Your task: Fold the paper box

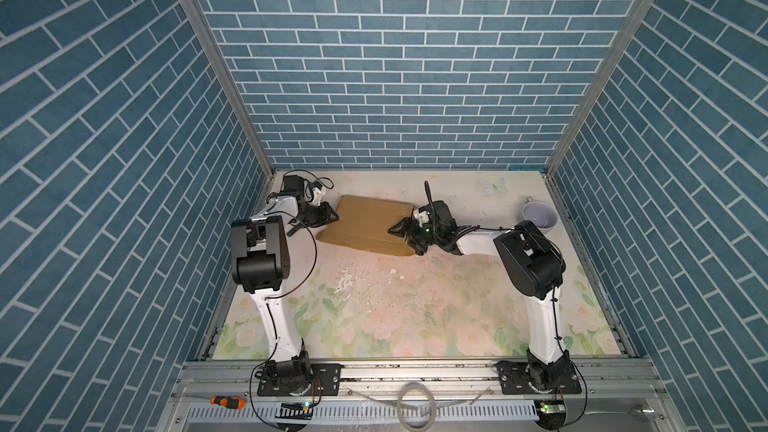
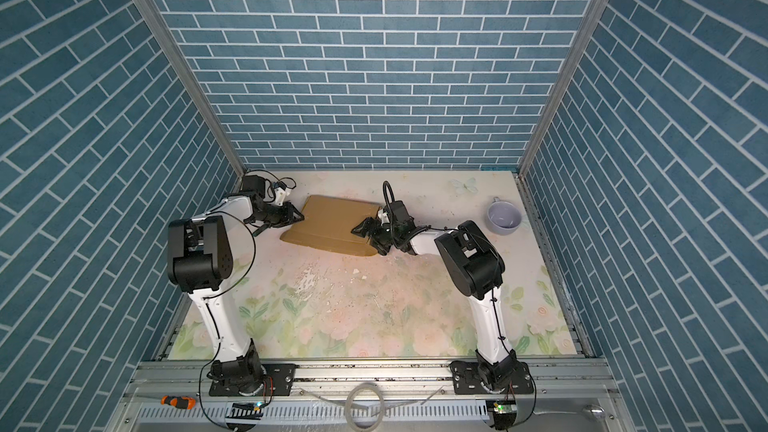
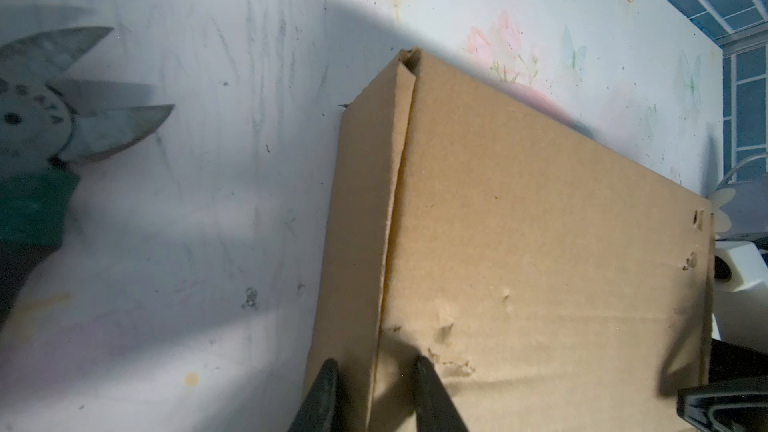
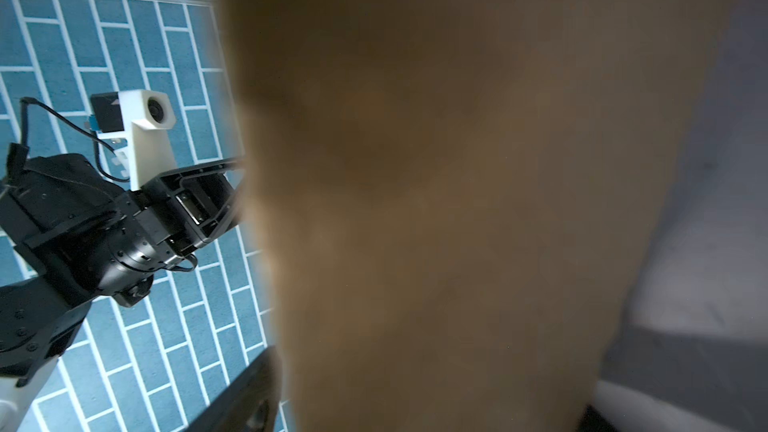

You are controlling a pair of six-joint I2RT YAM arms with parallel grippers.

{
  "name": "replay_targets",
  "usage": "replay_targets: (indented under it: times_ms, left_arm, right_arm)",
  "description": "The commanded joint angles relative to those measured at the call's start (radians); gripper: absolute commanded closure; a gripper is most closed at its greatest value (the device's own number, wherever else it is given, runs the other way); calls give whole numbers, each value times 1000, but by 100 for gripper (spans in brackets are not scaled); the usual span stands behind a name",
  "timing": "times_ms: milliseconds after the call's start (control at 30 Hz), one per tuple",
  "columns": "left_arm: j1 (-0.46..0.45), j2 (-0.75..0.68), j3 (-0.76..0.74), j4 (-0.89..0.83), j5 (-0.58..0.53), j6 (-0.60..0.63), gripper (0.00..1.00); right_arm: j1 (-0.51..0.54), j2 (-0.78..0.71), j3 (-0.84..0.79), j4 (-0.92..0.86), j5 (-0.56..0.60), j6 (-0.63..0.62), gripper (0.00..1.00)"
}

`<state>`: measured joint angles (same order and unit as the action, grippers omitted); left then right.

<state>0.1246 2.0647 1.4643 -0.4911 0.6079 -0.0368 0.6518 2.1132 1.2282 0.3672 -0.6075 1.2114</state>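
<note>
The box (image 1: 365,222) is lying by the desk's (image 1: 374,305) far edge looking nearly folded, lid down, the left gripper (image 3: 376,371) sitting half-closed astride its left wall, the right gripper (image 1: 401,234) standing wide about the right flap, probably awaiting tucking; whether either is gripping, I cannot tell.

paper box (image 4: 457,201): brown blur fills right wrist view; shears (image 3: 120,126): blurred, edge-cut

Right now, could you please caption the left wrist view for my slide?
Left gripper straddling a folded side edge of the paper box, shears lying nearby.
</note>
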Motion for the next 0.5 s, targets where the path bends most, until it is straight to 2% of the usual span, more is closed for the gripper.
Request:
replay_targets:
  times_ms: [0,200,367,467]
  left_arm:
    - [1,85,-83,-117,-136,-7,67]
    - [0,1,-96,-56,-54,-57,50]
    - [1,-167,-156,90,-34,-140,32]
    - [1,-287,-185,151,-75,-179,28]
  right_arm:
    - [19,-27,-33,141,-35,68,21]
    - [-14,-85,-140,269,7,196,40]
    - [-27,-124,-160,258,13,219,45]
    - [-33,-148,-175,264,17,240,48]
